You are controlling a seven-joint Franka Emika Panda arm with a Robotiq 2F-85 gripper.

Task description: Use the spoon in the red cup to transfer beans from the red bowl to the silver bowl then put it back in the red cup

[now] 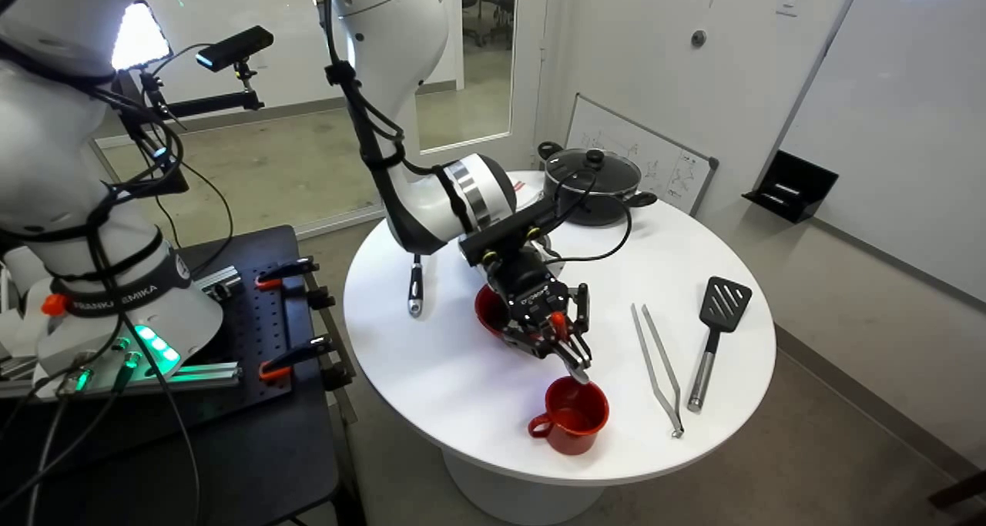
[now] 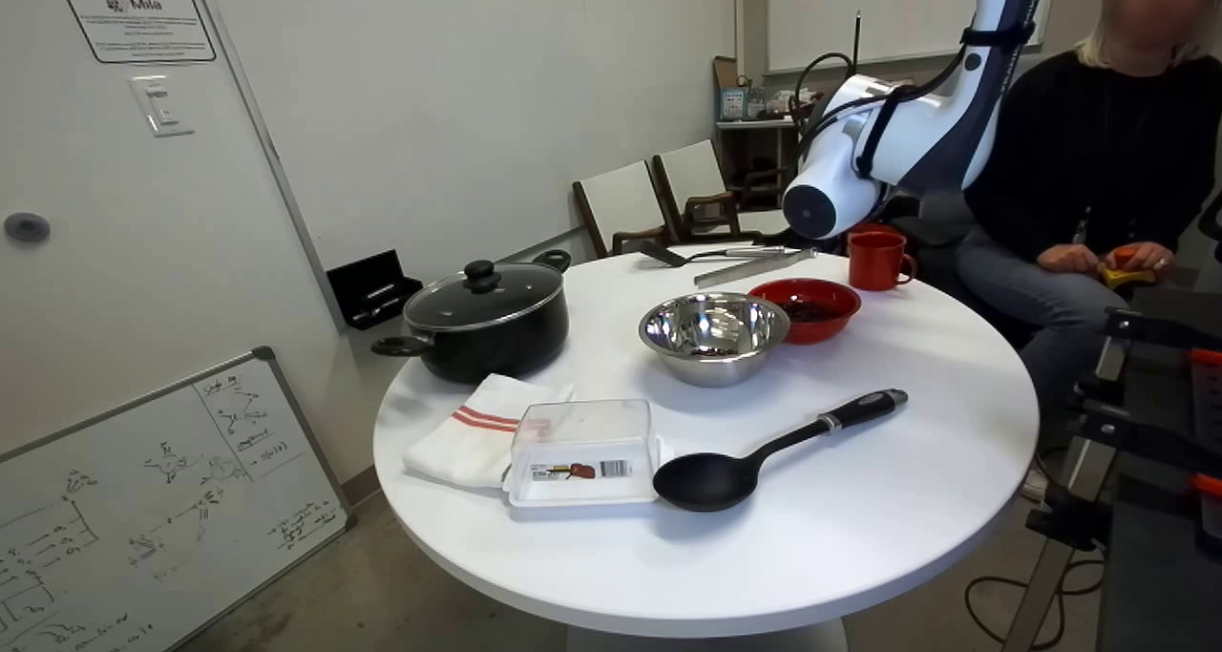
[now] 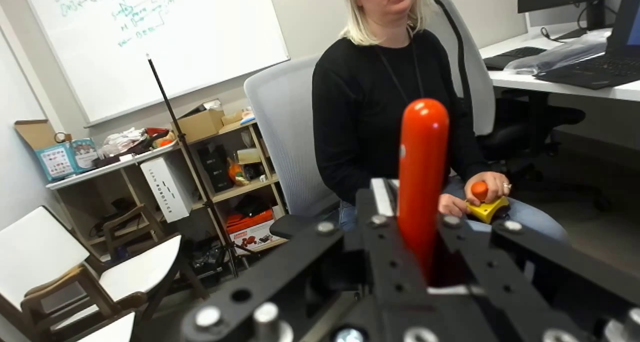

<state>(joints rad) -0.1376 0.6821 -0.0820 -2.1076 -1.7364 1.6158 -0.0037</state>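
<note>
1. Tool (image 1: 574, 353): clenched on the spoon (image 3: 424, 172); wrist view has its red handle standing up b/w the jaws.
2. Spoon's metal end pokes out just below tool, twd red cup (image 1: 570, 426); it overlaps cup's far rim in that exterior view, contact or gap can't tell.
3. Red cup: upright on tabletop (image 1: 431, 356), below & just in front of tool.
4. Red bowl (image 2: 829, 329): opp. side of tool from cup, nr tool, partly hidden by it in an exterior view; dark beans (image 2: 805, 309) inside.
5. Silver bowl (image 2: 714, 369): past red bowl as seen from tool, just beside it; touching or not, can't tell. Dark specks at bottom, too small to ID.
6. Tongs (image 1: 665, 356): lying R of tool in an exterior view; slotted turner (image 1: 721, 324) further R, same dir.
7. Black pot (image 2: 492, 337), lid on: well behind tool, nr tabletop edge.
8. Past silver bowl, well apart from tool: folded towel (image 2: 468, 432), clear plastic container (image 2: 584, 456), black serving spoon (image 2: 706, 480) just beside container.
9. Seated person (image 3: 380, 106), black top: beyond tool in wrist view, holding yellow device (image 3: 487, 209) w/ orange knob.
</note>
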